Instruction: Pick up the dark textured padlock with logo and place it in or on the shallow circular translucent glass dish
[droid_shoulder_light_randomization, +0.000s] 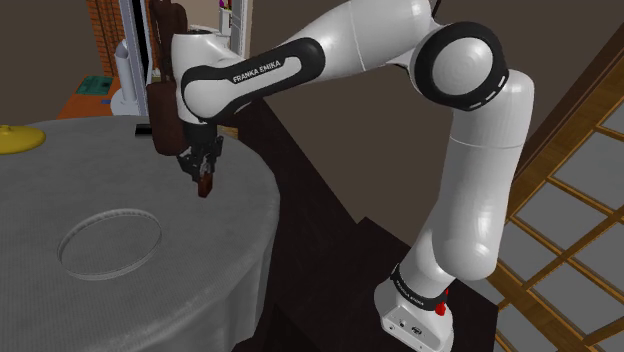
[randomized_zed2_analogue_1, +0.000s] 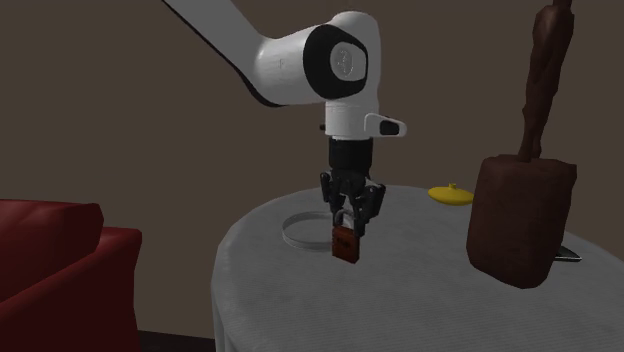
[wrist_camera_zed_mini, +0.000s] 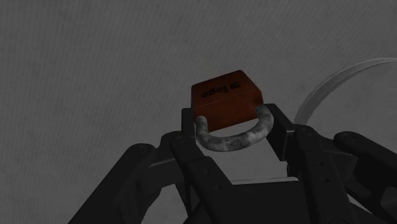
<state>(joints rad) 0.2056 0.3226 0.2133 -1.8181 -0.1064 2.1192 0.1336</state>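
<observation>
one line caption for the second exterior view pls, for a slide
Franka gripper clasps a reddish-brown padlock by its shackle above the round grey table, near the clear shallow dish.

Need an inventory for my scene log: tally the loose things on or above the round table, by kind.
padlock: 1
glass dish: 1
yellow object: 1
brown mallet-shaped object: 1
flat black object: 1
Total: 5

Rust-brown padlock (wrist_camera_zed_mini: 227, 95), mottled grey shackle (wrist_camera_zed_mini: 232, 138); black end effector (randomized_zed2_analogue_1: 350, 212); grey table (droid_shoulder_light_randomization: 60, 180).
</observation>
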